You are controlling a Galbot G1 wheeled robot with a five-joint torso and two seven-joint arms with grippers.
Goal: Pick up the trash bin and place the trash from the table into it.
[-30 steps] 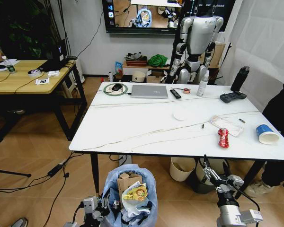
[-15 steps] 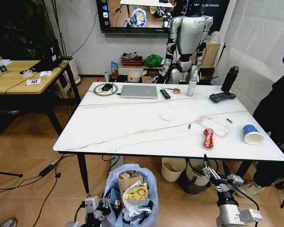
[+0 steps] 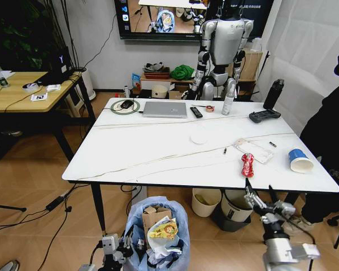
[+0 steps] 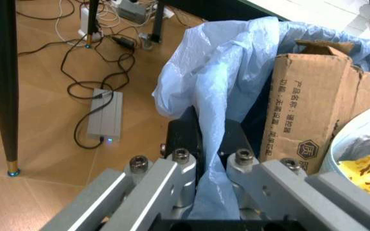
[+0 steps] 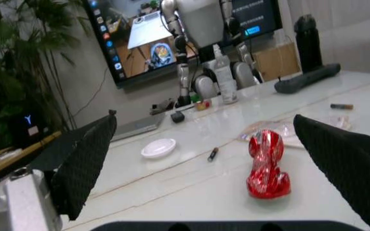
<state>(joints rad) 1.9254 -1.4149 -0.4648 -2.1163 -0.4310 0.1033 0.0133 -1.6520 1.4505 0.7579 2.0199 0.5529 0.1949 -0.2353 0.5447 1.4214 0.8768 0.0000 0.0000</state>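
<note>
A: Gripping the blue bag at the rim of the trash bin (image 3: 156, 230), the left claw (image 3: 120, 249) is clamped on the crinkled plastic low in front of the robot; brown cardboard (image 4: 307, 113) and a yellow wrapper (image 3: 161, 230) lie inside the bin, just beside that claw.

B: And the right claw (image 3: 262, 198)?

A: Its fingers are spread apart and hold nothing, raised near the front edge of the bench (image 3: 158, 152). Just beyond it on the bench lies a crushed red can (image 5: 266, 163); farther off are a clear plastic pack (image 3: 253, 149), a small white disc (image 5: 158, 147), and, off to its right side, a blue-white paper cup (image 3: 300, 160).
</note>
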